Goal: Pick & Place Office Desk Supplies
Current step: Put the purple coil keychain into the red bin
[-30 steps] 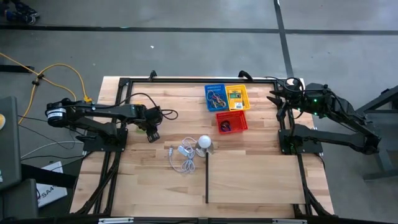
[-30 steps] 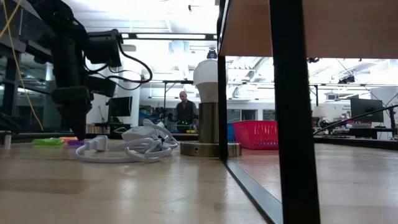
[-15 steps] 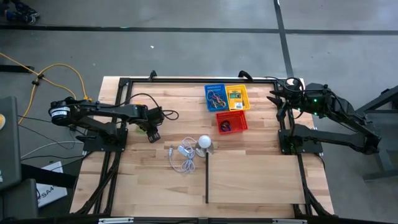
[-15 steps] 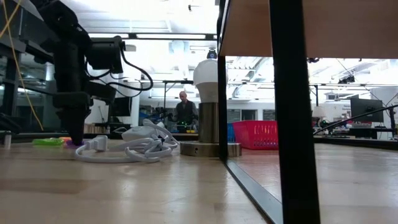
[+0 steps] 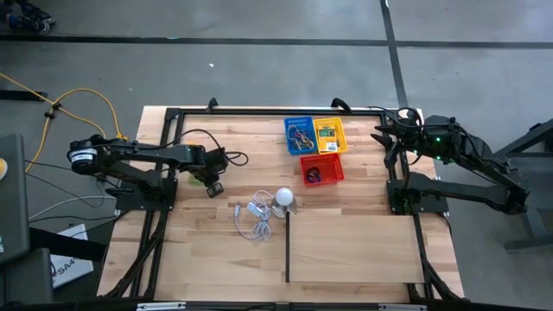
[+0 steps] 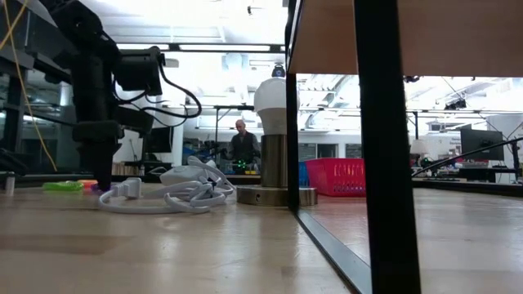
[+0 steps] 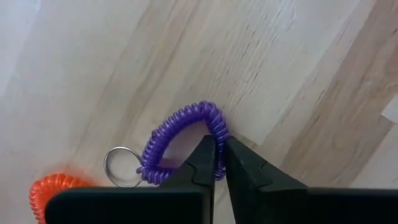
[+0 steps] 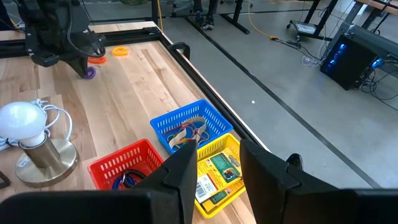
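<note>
A big open robotics lab: grey concrete floor (image 5: 259,69), rows of desks and monitors (image 6: 482,143) behind the wooden worktop (image 5: 346,242), cables trailing, a person (image 6: 242,145) working farther back.

Left gripper (image 6: 101,184) down at table beside what looks like purple ring (image 6: 96,187).

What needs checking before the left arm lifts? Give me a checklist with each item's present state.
1. Left gripper closed on the purple coil ring: ok, the fingertips pinch its loop in the left wrist view.
2. Purple coil ring off the table: not ok, it lies on the wood.
3. Orange coil ring clear of the grip: ok, it lies apart, beside the metal key ring.
4. Red basket reachable: ok, nothing covers its top, and it holds one dark item.
5. White cord and bulb on a direct path to the baskets: cannot tell.
6. Right gripper out of the way: ok, open at the far right, above the baskets' side.
</note>
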Controlling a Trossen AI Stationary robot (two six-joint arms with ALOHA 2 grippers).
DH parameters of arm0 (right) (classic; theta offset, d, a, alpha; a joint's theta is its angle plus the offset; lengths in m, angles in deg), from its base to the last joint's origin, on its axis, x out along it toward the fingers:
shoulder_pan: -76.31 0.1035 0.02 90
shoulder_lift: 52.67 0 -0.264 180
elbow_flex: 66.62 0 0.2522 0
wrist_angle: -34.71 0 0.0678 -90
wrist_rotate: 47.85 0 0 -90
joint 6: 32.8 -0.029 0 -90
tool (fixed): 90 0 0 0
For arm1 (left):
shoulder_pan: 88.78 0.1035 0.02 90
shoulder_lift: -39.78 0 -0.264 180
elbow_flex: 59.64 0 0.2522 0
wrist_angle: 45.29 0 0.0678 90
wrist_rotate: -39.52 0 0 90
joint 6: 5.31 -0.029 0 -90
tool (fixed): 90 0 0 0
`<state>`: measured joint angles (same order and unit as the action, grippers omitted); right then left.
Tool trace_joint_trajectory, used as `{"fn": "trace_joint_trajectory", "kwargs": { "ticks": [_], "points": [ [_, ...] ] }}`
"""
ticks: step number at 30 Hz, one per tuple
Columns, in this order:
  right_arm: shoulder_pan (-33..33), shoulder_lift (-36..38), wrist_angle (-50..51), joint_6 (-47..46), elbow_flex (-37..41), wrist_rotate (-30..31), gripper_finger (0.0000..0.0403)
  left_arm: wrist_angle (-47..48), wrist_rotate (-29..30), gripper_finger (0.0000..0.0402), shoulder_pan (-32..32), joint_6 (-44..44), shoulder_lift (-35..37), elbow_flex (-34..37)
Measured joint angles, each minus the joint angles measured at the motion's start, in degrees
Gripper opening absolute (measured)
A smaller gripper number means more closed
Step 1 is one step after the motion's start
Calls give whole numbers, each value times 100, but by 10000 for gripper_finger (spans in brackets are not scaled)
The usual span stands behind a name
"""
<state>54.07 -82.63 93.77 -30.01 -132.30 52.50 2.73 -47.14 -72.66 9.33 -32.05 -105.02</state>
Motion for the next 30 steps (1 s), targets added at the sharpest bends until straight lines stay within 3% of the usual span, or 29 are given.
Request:
{"fn": "trace_joint_trajectory", "kwargs": {
  "ticks": [17, 22, 30],
  "points": [
    [0, 0, 0, 0, 0, 0, 110, -80, 10, 10, 125, -2, 1464, -256],
    [0, 0, 0, 0, 0, 0, 110, -509, 12, 10, -72, -20, 1378, -256],
    [0, 1, -1, 0, 0, 0, 110, -2269, 11, 10, -223, -515, 632, -283]
  ]
}}
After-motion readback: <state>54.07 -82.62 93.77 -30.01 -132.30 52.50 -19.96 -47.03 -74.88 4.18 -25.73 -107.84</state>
